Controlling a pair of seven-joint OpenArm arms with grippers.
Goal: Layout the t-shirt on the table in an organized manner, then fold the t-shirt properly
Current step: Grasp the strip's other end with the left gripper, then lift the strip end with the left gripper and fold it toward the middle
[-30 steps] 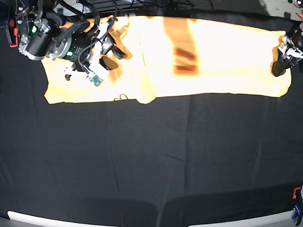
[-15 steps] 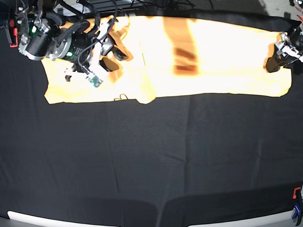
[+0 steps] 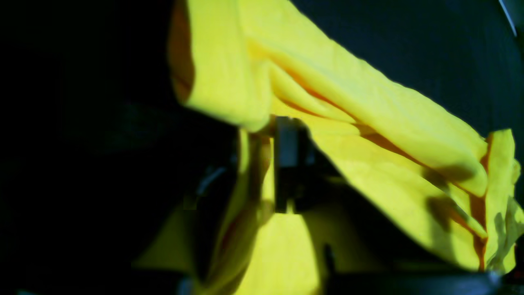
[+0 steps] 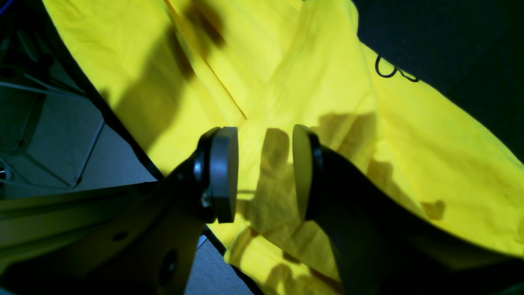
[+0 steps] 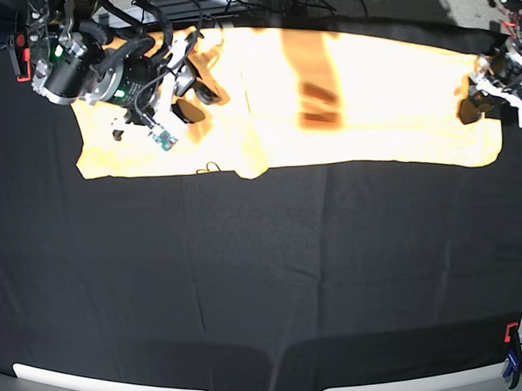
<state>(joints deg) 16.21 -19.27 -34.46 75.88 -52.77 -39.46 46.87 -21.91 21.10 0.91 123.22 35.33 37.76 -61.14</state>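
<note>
pale yellow t-shirt spread along the black table's far edge.

The right arm is black and silver metal, draped in looping black cables, with a small green circuit board. Its black right pincer ends in round, flat grey disc pads.

The table is lying open across its whole near and middle stretch, giving a hand wide passage there. The t-shirt is spreading along the far edge as a long band. The right hand is hanging over its one end, the left hand is crowding the other, and cables are cluttering the far rim.
</note>
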